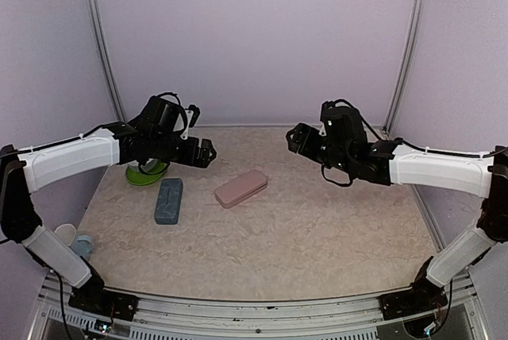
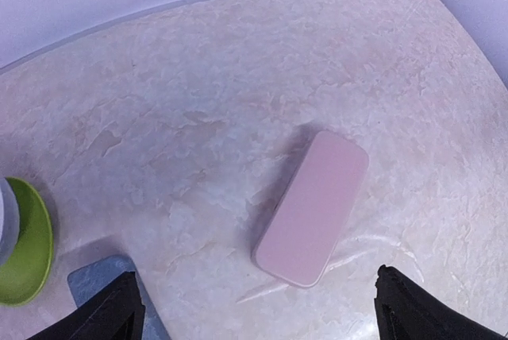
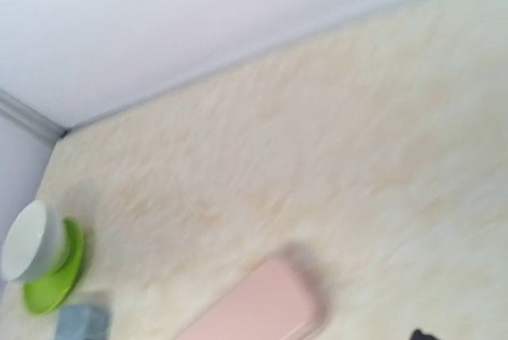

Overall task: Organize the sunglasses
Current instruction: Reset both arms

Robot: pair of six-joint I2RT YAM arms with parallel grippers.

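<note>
sunglasses: not showing in any of the three views, so where they are lying cannot be told.
pink case: lying shut and flat near the middle of the tabletop, set at a slant, with nothing touching it.
blue-grey case: lying shut just left of the pink case, apart from it, with its long side running roughly from far to near.
green plate: sitting just beyond the blue-grey case toward the back left, partly hidden under the left arm in the top view.
white bowl: standing on the green plate, as the right wrist view is showing it.
left claw: hanging above the tabletop to the left of the pink case. Its two dark fingertips are showing at the bottom corners of its own view, spread wide with nothing between them.
right claw: hanging in the air right of centre, well apart from both cases and pointing left toward them. Only a dark sliver is showing at the bottom edge of its own blurred view, but it is spread open.
</note>
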